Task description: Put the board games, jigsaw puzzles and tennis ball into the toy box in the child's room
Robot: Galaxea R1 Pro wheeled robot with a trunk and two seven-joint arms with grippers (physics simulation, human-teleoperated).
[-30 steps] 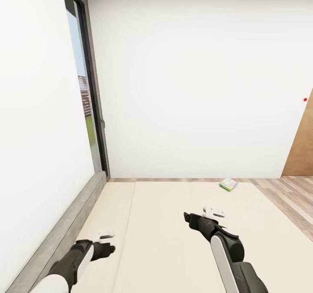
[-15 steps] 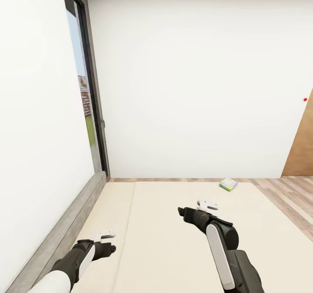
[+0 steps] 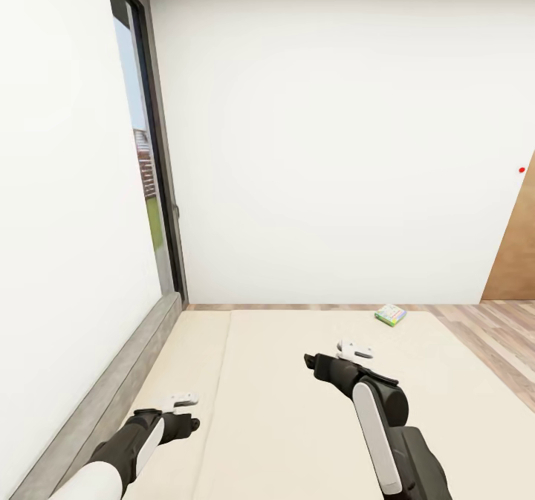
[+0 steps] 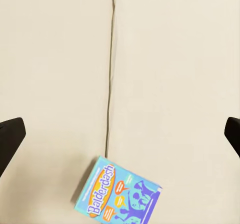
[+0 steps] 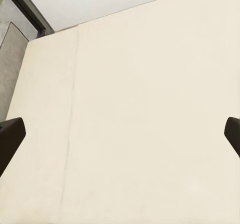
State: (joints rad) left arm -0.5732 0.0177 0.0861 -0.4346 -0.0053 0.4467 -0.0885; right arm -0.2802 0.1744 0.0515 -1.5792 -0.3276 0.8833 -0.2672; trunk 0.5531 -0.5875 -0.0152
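Bed (image 3: 297,426) of plain beige mattress, spread under both arms in the head view, grey headboard (image 3: 104,400) along its left edge beneath a tall window (image 3: 145,166). Green-edged board game (image 3: 391,314) flat at the mattress's far edge, well apart from either arm, close to the wood floor (image 3: 483,329) and brown door (image 3: 516,251). Blue-purple board game (image 4: 118,195), printed "Balderdash", flat on the mattress in the left wrist view, just beside the seam (image 4: 110,74). Left gripper (image 4: 120,134) spread wide, dark fingertips at both edges, nothing between them; low over the bed near the headboard (image 3: 182,403). Right gripper (image 5: 120,134) likewise wide apart and empty above bare mattress, reaching forward mid-bed (image 3: 349,351). Compared with a second ago, right arm moved slightly forward and leftward; unchanged since half a second ago. Left arm almost as before. Both games unmoved.
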